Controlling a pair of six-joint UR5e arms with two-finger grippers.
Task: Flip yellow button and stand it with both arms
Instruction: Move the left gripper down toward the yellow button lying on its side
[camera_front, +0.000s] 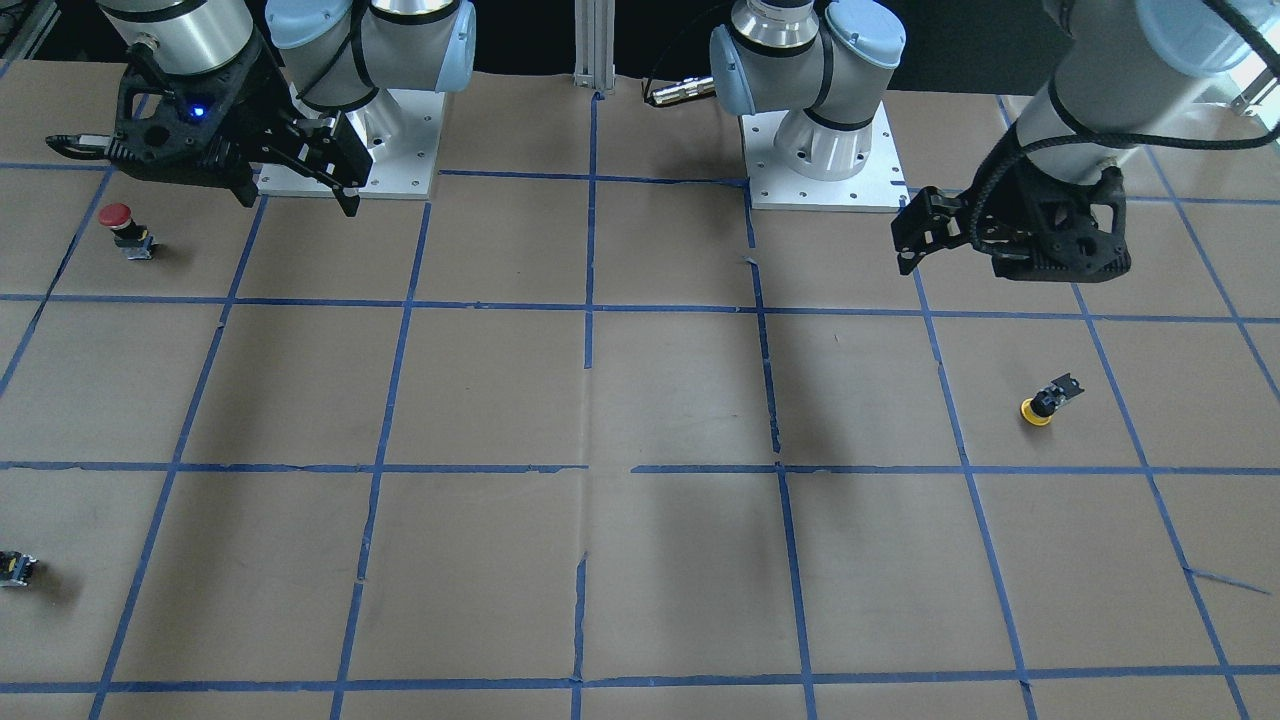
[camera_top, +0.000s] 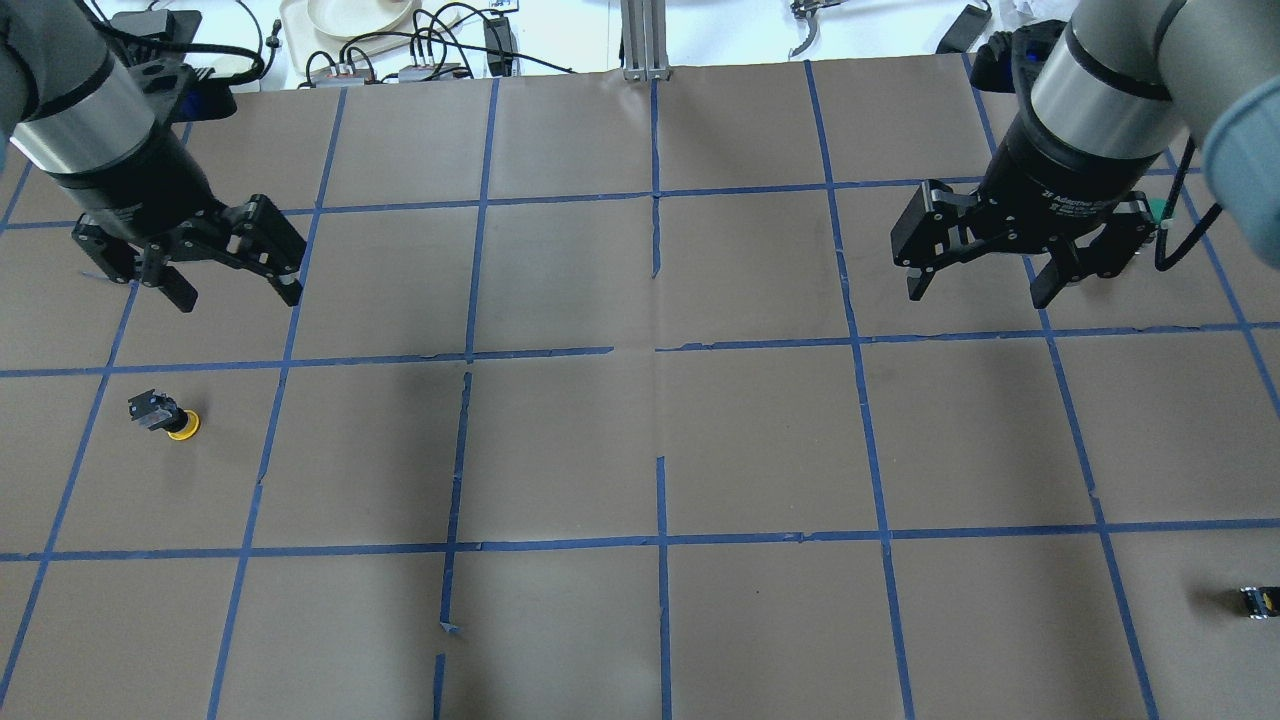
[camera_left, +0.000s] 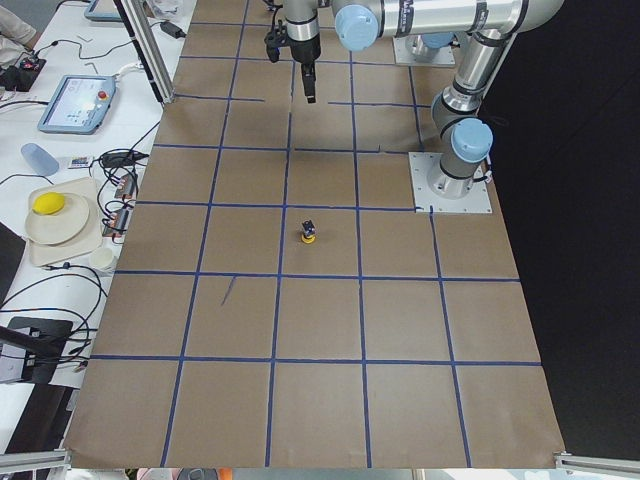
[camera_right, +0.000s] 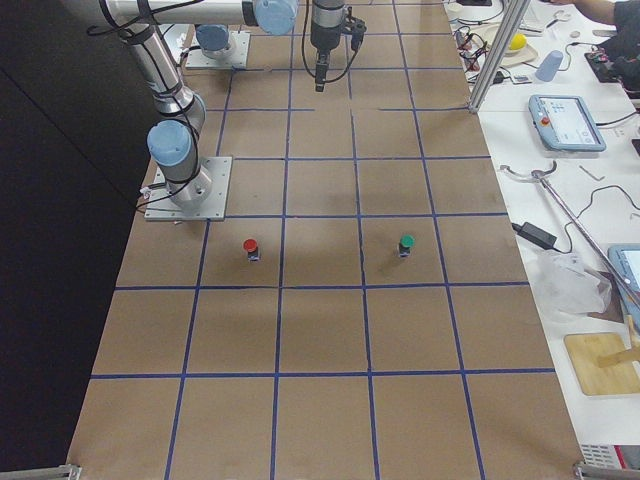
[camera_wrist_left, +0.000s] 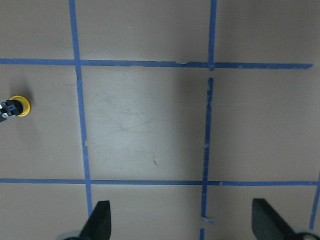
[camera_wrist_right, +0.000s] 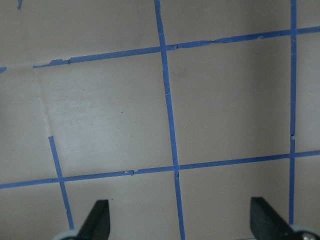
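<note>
I see both grippers spread wide and holding nothing. The left gripper (camera_top: 238, 294) hangs above the taped brown table (camera_top: 640, 440), and the right gripper (camera_top: 980, 292) hangs well apart on the other side. The yellow button (camera_top: 170, 418) lies tipped over on the paper on the left arm's side, near that gripper but clear of its fingers.

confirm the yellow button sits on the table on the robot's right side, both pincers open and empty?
No: the yellow button sits on the table on the robot's left side, as the overhead exterior view shows. The left pincer and right pincer are open and empty.
</note>
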